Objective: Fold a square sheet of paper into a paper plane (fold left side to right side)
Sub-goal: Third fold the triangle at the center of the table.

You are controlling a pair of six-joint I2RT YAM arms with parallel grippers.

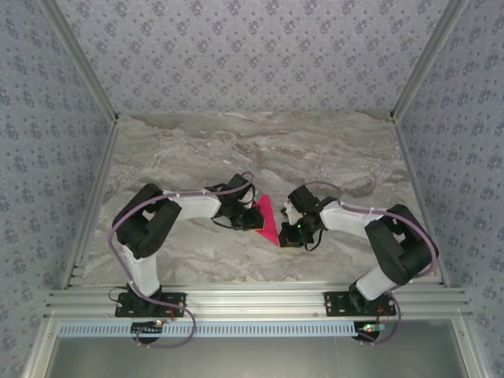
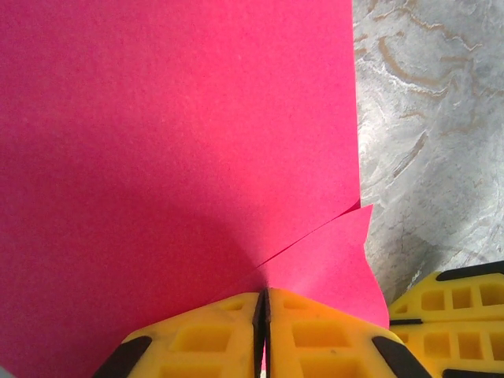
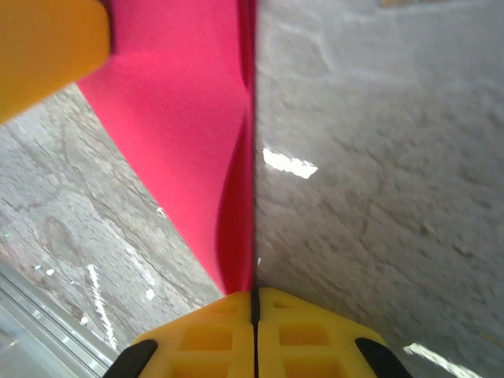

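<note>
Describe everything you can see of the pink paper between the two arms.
The thin, matt magenta-pink sheet of paper is folded into a triangle, its sharp point toward the arms' bases. Layers overlap, with a slanted flap edge; along one crease they bow apart. It lies over the grey marbled tabletop. The left gripper and the right gripper each pinch it with shut yellow fingers.
</note>
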